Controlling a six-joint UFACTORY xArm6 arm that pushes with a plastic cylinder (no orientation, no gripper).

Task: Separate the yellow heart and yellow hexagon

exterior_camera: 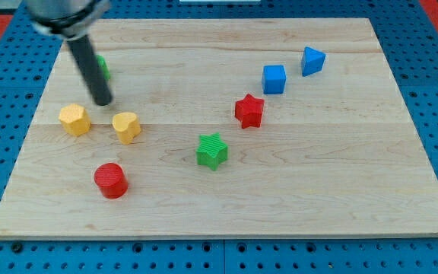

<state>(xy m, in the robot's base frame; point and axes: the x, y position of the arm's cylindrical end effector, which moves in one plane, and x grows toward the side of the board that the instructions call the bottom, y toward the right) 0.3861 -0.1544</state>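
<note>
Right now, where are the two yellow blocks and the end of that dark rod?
yellow hexagon (74, 119), camera view, centre of its top face.
yellow heart (126, 125), camera view, middle of its top face.
my tip (103, 102), camera view, the rod's very end, just above the gap between the two.

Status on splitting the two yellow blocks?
Done: little, the yellow hexagon and yellow heart sit side by side with only a narrow gap. In hand: my tip is just above that gap, toward the view's top, touching neither. Left: push one yellow block away from the other.
</note>
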